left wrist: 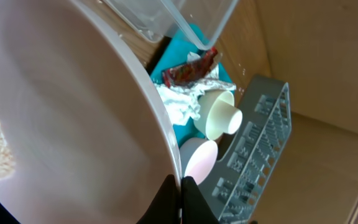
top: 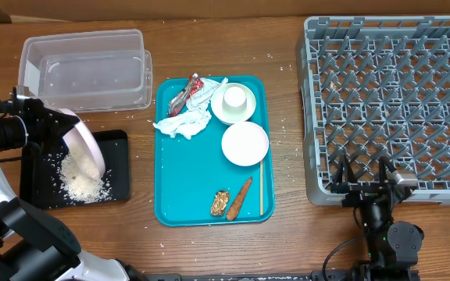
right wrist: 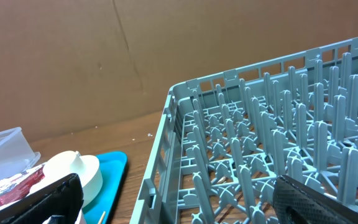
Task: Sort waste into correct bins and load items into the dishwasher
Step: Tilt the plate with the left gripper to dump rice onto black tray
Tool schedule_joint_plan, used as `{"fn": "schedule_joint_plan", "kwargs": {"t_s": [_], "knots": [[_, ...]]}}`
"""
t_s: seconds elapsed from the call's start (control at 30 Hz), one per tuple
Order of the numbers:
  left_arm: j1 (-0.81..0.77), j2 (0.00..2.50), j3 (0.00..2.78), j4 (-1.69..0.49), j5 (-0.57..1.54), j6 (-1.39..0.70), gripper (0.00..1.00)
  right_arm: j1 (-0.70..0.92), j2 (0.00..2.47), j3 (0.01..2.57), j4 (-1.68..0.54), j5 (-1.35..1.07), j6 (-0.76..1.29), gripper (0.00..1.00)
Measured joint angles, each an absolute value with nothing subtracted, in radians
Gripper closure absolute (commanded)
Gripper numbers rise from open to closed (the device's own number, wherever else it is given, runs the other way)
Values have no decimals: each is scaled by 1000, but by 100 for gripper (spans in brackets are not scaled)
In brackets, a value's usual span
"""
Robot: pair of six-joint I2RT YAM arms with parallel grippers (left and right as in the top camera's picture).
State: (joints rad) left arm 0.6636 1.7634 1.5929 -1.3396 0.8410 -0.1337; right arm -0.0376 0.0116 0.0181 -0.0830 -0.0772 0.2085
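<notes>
Closest to the lens, in the left wrist view, the plate [left wrist: 73, 124] fills the left part of the picture. Its left and top edges are cut off. The left gripper [left wrist: 179, 198] is clenched on its rim at the bottom edge, with only the dark fingertips showing.

From overhead the plate is tilted over the black tray [top: 119, 148] at the left. A pile of white crumbs [top: 80, 181] lies on the tray under the plate. The left arm covers the tray's left edge. Beyond it, at the far left, stands the tub [top: 88, 66]. Whether anything lies in it is hard to tell.

In the middle is the teal tray [top: 170, 195]. At its far end a wrapper [top: 186, 94] lies touching a crumpled napkin [top: 184, 121]. Just right of them a cup [top: 234, 97] sits on a small dish [top: 222, 114]. Nearer is a round dish [top: 245, 144], plate or bowl I cannot tell. At the near end a brown lump [top: 219, 203] lies beside a carrot stick [top: 241, 198], with a thin stick [top: 261, 187] along the right rim.

The rack [top: 389, 101] stands at the right, cut off by the frame. The right gripper [top: 363, 173] hangs at its near wall, jaws spread wide, gripping nothing. Crumbs dot the table [top: 287, 242].
</notes>
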Motion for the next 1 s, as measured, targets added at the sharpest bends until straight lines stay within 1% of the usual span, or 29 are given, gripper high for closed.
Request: {"fn": "schedule_joint_plan", "kwargs": {"t_s": [0.47, 0.6, 0.8, 1.0], "knots": [[669, 1763, 1593, -1391, 905, -84, 96, -38, 12, 18, -83, -77, 209, 0], [678, 1763, 1593, -1356, 901, -71, 96, -38, 12, 18, -83, -77, 209, 0], [720, 1763, 1593, -1403, 925, -47, 96, -38, 12, 18, -83, -77, 208, 0], [722, 1763, 1592, -1423, 954, 2, 96, -38, 12, 18, -83, -77, 208, 0]]}}
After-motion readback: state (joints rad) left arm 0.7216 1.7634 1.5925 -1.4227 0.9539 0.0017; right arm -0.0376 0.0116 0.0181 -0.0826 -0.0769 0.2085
